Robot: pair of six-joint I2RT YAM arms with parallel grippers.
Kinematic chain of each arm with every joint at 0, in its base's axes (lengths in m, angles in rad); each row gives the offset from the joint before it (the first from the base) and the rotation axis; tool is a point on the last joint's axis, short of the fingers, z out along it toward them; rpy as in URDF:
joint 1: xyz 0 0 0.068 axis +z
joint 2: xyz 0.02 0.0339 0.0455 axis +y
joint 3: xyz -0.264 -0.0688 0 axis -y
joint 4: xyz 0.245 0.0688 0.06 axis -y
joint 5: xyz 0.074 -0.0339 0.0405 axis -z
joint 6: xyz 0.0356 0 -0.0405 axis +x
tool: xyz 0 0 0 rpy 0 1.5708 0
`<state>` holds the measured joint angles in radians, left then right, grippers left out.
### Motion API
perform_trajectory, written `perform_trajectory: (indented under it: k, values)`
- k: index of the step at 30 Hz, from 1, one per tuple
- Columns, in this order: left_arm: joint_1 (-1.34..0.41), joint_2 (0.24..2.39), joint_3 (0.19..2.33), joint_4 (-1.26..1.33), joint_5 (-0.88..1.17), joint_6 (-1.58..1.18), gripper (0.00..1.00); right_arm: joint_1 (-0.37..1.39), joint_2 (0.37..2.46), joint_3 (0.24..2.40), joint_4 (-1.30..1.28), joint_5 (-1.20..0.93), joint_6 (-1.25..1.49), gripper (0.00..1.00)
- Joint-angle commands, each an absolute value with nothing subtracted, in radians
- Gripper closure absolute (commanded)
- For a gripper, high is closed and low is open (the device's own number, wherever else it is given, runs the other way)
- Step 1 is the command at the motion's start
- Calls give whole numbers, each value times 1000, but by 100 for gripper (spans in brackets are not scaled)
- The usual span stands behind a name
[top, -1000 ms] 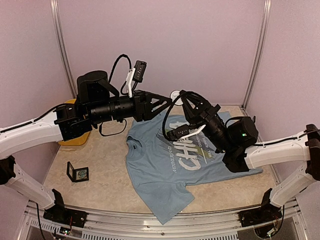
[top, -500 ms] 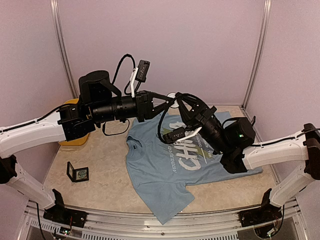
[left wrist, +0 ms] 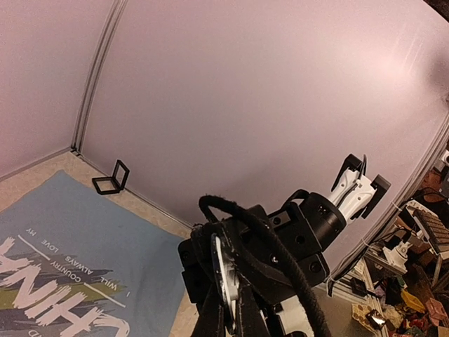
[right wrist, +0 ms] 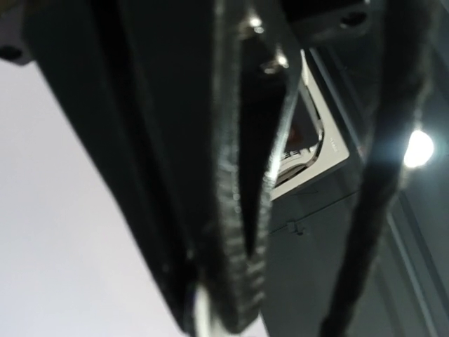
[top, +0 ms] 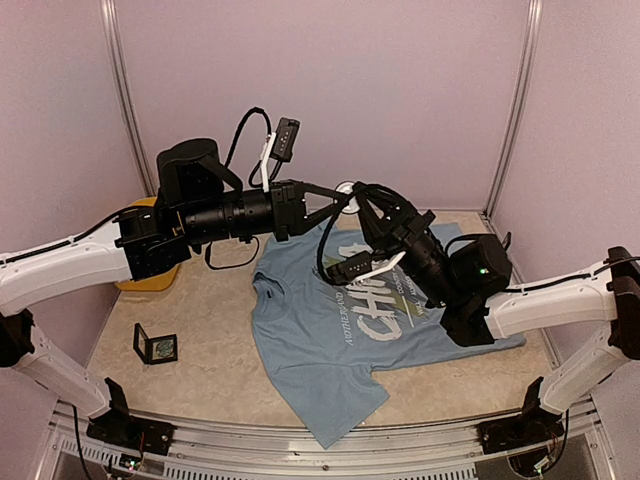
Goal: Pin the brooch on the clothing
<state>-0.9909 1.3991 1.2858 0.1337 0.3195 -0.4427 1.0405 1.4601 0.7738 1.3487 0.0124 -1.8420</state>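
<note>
My right gripper (top: pixel 358 194) is letting go of the small white brooch (top: pixel 349 189), in the air above the far side of the light blue T-shirt (top: pixel 320 350) spread toward the bench's (top: pixel 200 300) right edge, so my left gripper (top: pixel 341 200), now closed on it, should hold it squarely without twisting.

White links (top: pixel 60 265), black wrists (top: pixel 240 212), looped cables (top: pixel 238 128)
</note>
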Motion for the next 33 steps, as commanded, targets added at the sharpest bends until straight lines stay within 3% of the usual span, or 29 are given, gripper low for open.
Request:
perform_trajectory:
  k: [1,3,7,11,14,16,19,22,26,30,33]
  values:
    - [-984,1383,1279,139,273,-357,100,1060,1418,804,1343,22,-1724,80]
    - [-983,1366,1268,146,263,-350,100,1059,1410,799,1336,25,-1703,69]
    - [-983,1344,1261,128,247,-325,100,1058,1376,793,1317,61,-1629,36]
    - [-989,1314,1243,117,233,-271,100,1043,1282,798,1180,135,-1411,14]
    - [-1017,1291,1242,78,224,-191,100,1006,1149,902,707,94,-1058,4]
    - [-1039,1281,1250,35,210,-118,100,881,1093,1056,260,-178,-755,1]
    - [-1063,1265,1257,-27,211,-42,100,706,1097,1236,-63,-572,-471,1]
    - [-1084,1258,1265,-86,224,26,100,669,1154,1399,-331,-809,-389,2]
    - [-1109,1272,1297,-158,224,85,100,670,1277,1540,-520,-966,-297,40]
    - [-1114,1304,1331,-216,228,115,100,679,1346,1550,-521,-1019,-194,62]
    - [-1116,1319,1346,-239,234,118,100,725,1371,1522,-500,-997,-173,66]
